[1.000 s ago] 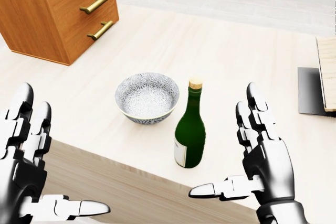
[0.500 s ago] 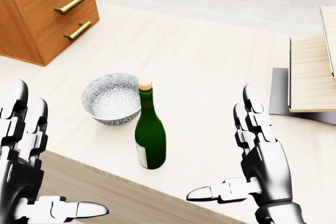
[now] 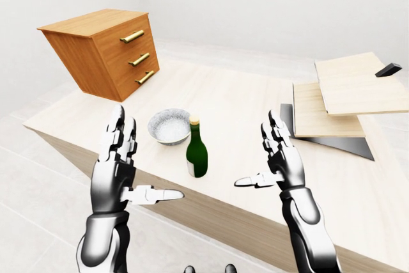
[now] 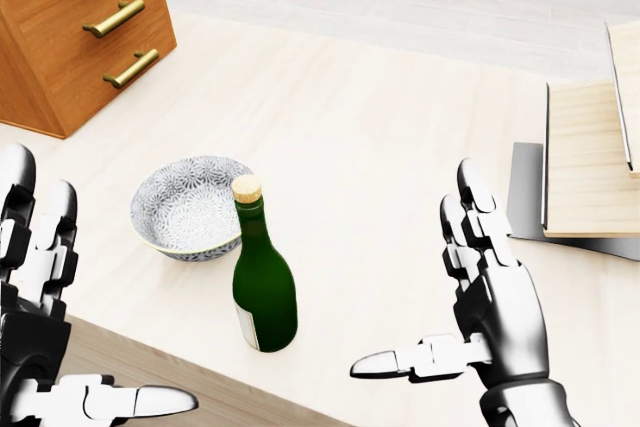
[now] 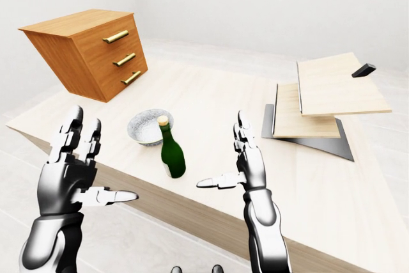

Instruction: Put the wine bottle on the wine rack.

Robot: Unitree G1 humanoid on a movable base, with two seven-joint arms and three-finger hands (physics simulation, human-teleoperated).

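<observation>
Pale wooden desk [image 3: 243, 103] in a white-walled room with a light tiled floor [image 3: 38, 190]. On it: one green wine bottle [image 4: 263, 287], upright near the desk's lower edge and just beside one patterned bowl [image 4: 185, 205]; one three-drawer wooden cabinet [image 3: 105, 52]; one wine rack [image 3: 339, 100] of stacked boards, well apart at right. Left robot hand [image 3: 118, 171] and right robot hand [image 4: 480, 317] both spread open, holding nothing, either side of the bottle.

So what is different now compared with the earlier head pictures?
The camera has moved: the whole head view slid left, so the green glass wine bottle, patterned bowl and wooden drawer cabinet sit further left. Nothing was grasped; left hand and right hand stay open.
</observation>
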